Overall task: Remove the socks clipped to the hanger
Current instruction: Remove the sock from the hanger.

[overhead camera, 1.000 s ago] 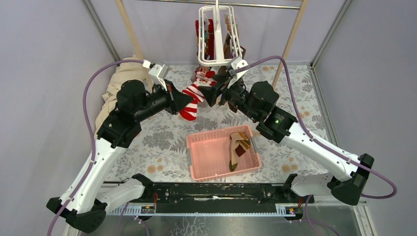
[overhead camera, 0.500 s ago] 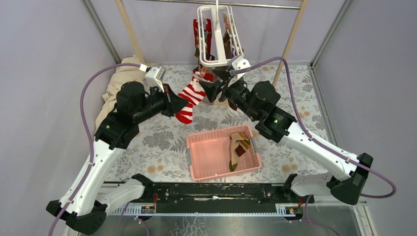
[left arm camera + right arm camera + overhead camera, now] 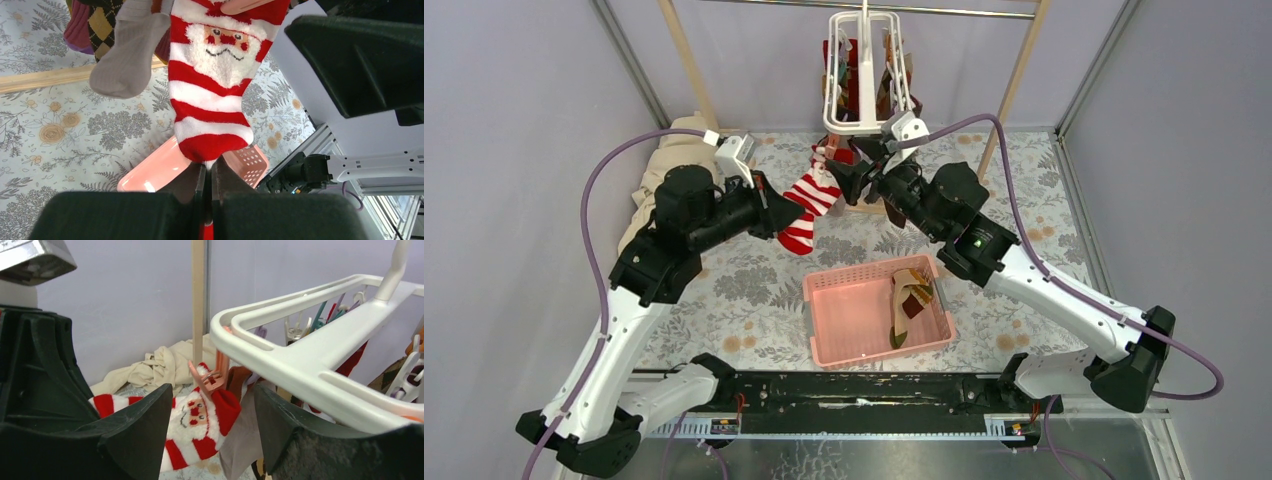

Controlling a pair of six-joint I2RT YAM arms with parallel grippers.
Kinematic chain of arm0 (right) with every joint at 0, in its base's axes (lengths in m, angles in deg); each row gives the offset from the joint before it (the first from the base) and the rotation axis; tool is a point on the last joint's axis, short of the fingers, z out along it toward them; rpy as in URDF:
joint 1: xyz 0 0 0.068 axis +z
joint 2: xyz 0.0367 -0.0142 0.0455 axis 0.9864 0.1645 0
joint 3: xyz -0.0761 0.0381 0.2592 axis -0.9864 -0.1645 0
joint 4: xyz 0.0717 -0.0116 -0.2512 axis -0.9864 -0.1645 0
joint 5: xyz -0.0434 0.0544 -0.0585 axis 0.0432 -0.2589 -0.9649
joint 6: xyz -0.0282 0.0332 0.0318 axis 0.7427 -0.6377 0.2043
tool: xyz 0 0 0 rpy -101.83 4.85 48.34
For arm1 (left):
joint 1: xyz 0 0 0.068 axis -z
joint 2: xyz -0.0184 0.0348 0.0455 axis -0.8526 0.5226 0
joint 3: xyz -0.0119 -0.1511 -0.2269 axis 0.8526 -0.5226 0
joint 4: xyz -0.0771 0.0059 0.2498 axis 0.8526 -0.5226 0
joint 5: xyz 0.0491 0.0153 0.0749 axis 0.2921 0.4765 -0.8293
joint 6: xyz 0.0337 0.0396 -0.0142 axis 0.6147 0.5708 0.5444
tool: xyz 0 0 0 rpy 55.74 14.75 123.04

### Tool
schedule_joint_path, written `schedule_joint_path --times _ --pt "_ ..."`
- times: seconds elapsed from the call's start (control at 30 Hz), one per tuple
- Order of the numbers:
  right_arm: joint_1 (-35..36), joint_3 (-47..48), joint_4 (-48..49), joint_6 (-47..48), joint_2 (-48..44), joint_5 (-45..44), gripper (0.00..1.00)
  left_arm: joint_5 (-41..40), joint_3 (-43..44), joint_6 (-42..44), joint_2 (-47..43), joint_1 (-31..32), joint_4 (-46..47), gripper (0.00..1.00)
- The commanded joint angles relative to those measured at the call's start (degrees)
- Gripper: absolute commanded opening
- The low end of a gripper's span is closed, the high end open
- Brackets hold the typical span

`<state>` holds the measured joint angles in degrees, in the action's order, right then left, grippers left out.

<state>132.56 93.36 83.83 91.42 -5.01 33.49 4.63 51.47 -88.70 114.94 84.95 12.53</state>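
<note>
Sock point(image 3: 212, 100) with Santa face, red-white stripes, middle in left gripper point(image 3: 206, 175)

The left arm point(image 3: 619, 320) rises from its base and bends inward at the elbow. Its left claw point(image 3: 207, 172) is pinched tight on the middle of the red-white striped sock point(image 3: 212, 100). The right arm point(image 3: 1054, 295) reaches up and inward from the opposite side. Its right claw point(image 3: 212, 392) has its jaws spread wide, tips facing the left claw.
</note>
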Motion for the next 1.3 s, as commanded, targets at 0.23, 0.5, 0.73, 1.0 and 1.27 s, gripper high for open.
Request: schedule_joint_path --times 0.23,0.5,0.73,1.0,1.27 --pt "-3.5 1.8 7.0 -3.9 1.3 5.9 0.66 3.9 -1.8 -2.3 -3.1 -0.5 -1.2 0.02" --pt "-3.7 3.0 8.5 -5.5 3.1 9.0 0.66 4.6 -1.9 -1.8 -3.4 -0.5 -2.5 0.02" --pt "-3.8 2.9 9.8 -5.9 2.8 9.1 0.65 5.1 -3.1 -1.4 -2.9 -0.5 -2.5 0.01" --pt "-4.7 3.5 11.1 -8.7 3.2 9.4 0.64 5.7 -3.9 -0.9 -2.6 -0.6 -2.6 0.01" --pt "-5.3 3.3 12.7 -10.3 2.9 9.8 0.62 5.9 -5.3 -0.9 -2.3 -0.5 -2.2 0.0"
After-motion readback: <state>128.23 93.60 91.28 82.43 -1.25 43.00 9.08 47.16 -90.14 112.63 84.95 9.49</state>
